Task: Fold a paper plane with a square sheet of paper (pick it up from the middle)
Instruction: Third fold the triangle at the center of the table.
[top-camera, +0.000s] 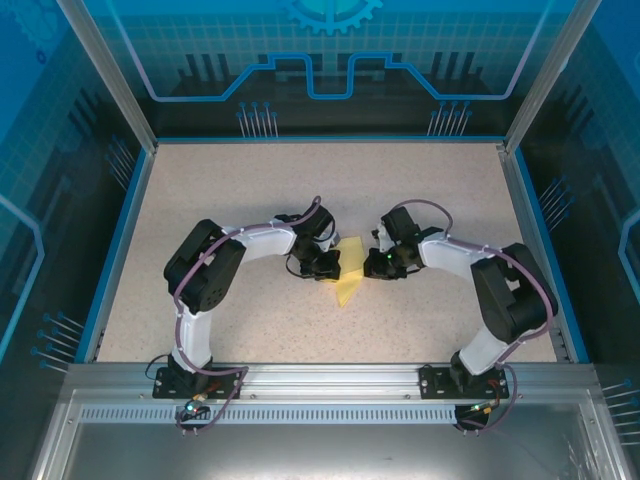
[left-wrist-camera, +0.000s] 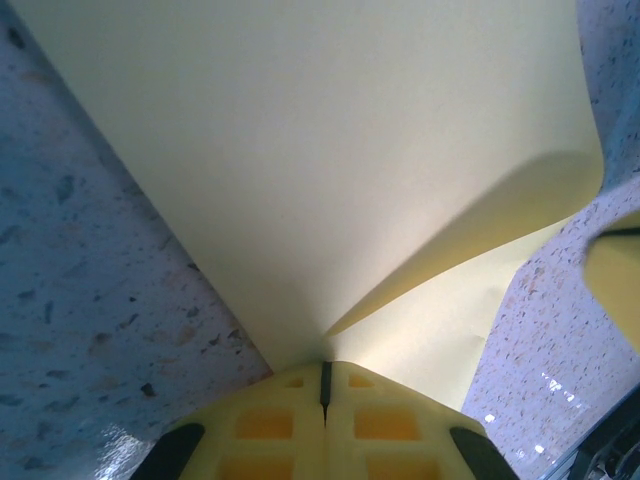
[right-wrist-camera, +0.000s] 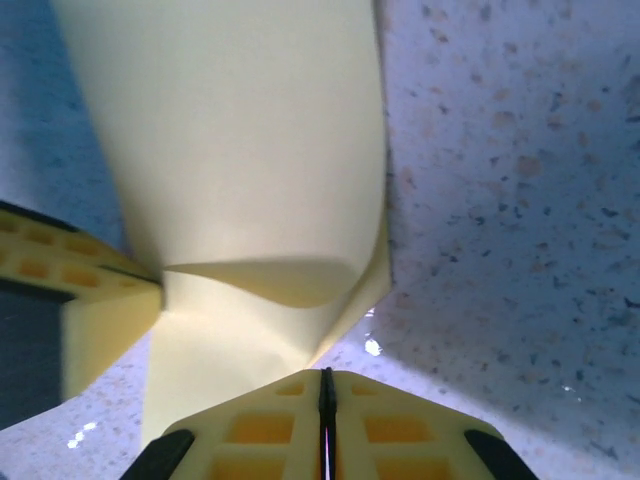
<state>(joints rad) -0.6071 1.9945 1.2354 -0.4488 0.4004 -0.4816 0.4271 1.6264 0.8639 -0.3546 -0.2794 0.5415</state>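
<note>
Lit brightly and evenly from above; tinted blue near the walls (top-camera: 60, 150); throws soft shadow under the curled square sheet of paper (left-wrist-camera: 300, 150); glints in specks on the table (right-wrist-camera: 500, 200); softens close-up.

From high over the near edge, looks down across the whole table (top-camera: 250, 330). From each wrist, faces the same paper (left-wrist-camera: 330, 170), very close.
</note>
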